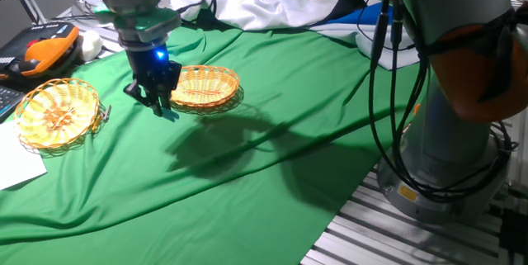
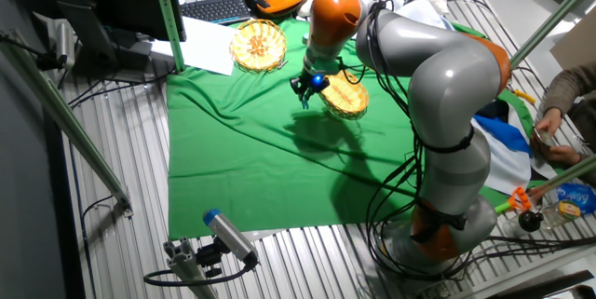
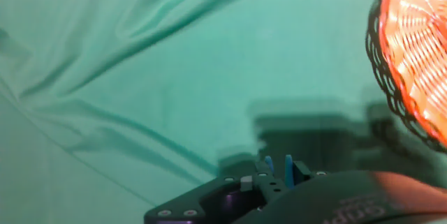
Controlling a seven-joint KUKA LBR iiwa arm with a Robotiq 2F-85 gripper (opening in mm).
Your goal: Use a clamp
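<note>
My gripper (image 1: 157,100) hangs well above the green cloth, beside the left rim of the nearer wicker basket (image 1: 205,86). It is shut on the clamp (image 1: 170,114), a small teal clip whose tip sticks out below the fingers. In the hand view the clamp's two thin prongs (image 3: 279,168) show at the bottom edge, with the basket (image 3: 419,63) at the right. In the other fixed view the gripper (image 2: 304,89) is left of that basket (image 2: 345,100). The clamp does not touch the cloth.
A second wicker basket (image 1: 56,112) sits at the left with a small grey clip (image 1: 106,112) on its rim; it also shows in the other fixed view (image 2: 259,45). The green cloth (image 1: 264,174) is wrinkled. A pendant (image 1: 37,54), paper and white fabric lie at the edges.
</note>
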